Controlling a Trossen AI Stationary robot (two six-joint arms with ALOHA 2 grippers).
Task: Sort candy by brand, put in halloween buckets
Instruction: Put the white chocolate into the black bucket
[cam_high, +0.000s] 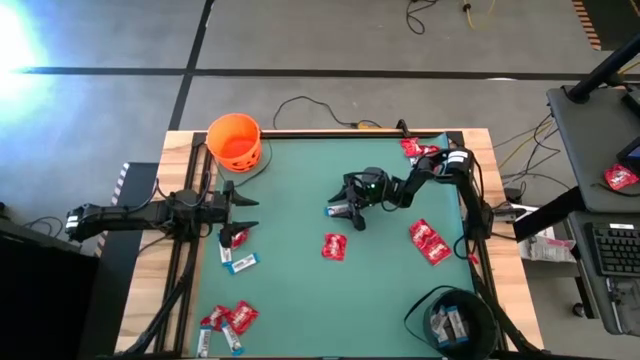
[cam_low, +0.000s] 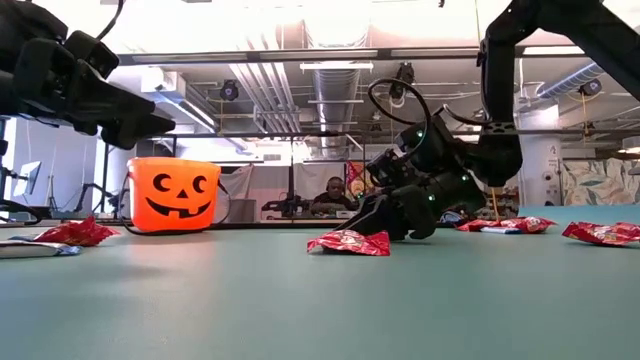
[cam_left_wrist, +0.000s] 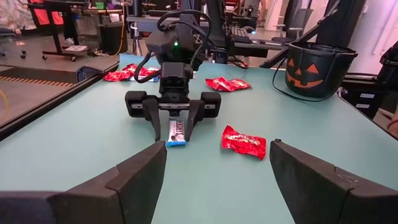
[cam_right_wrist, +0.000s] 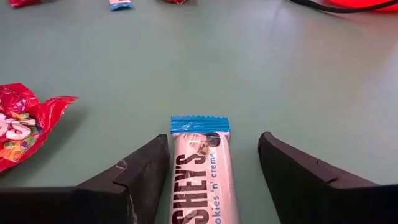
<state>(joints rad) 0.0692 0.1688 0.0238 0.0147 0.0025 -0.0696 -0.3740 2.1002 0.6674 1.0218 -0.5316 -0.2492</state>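
Note:
A blue-and-white bar (cam_right_wrist: 200, 171) lies flat on the green table. My right gripper (cam_right_wrist: 213, 144) is open, with its fingers pointing left at a low slant on either side of the bar (cam_left_wrist: 176, 132), near the table's middle (cam_high: 340, 211). My left gripper (cam_left_wrist: 214, 180) is open and hovers above the left side of the table (cam_high: 240, 215), touching nothing. Red packets lie scattered about (cam_high: 333, 246) (cam_high: 430, 241) (cam_high: 415, 150). The orange bucket (cam_high: 240, 152) stands at the far left. The black bucket (cam_high: 425, 305) stands at the near right with several sweets inside. My right gripper straddles the bar from the right, fingers along its long sides. One finger (cam_right_wrist: 143, 174) stands right beside the bar's long edge (cam_right_wrist: 175, 168), the other finger (cam_right_wrist: 298, 177) well apart from it. Whether the near finger touches the wrapper, I cannot tell. The bar lies flat on the table.
A red packet (cam_right_wrist: 22, 124) lies close beside the right gripper. More candy lies below the left gripper (cam_high: 240, 262) and at the near left corner (cam_high: 225, 322). A cable (cam_high: 300, 105) runs along the far edge. A person sits in the room beyond (cam_low: 333, 192).

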